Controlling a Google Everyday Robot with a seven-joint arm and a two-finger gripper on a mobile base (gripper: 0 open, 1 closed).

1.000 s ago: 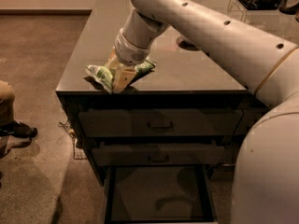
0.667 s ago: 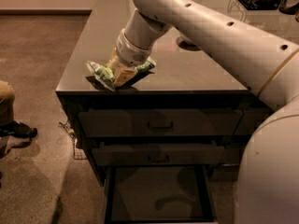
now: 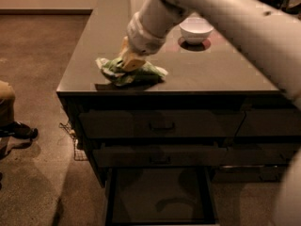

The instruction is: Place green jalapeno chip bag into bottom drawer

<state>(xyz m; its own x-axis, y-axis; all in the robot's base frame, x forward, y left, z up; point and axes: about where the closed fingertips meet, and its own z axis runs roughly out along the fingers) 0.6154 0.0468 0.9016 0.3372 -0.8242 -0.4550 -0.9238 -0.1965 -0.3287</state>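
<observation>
The green jalapeno chip bag (image 3: 141,72), crinkly light green with white patches, is at the front left of the dark counter (image 3: 221,74), just above or on its surface, with a shadow under it. My gripper (image 3: 130,63) comes down from the upper right and is shut on the bag's top. The bottom drawer (image 3: 160,199) stands pulled open below the counter's front, with a bare dark floor. The bag is well above it and slightly to its left.
A white bowl (image 3: 196,29) sits on the counter behind my arm. Two shut drawers with dark handles (image 3: 162,125) are above the open one. A person's leg and shoe (image 3: 16,128) are on the floor at the left, and a wire object (image 3: 70,132) lies by the cabinet.
The bag and my gripper have shifted slightly to the right along the counter's front. My arm has changed pose, so the white bowl now shows behind it.
</observation>
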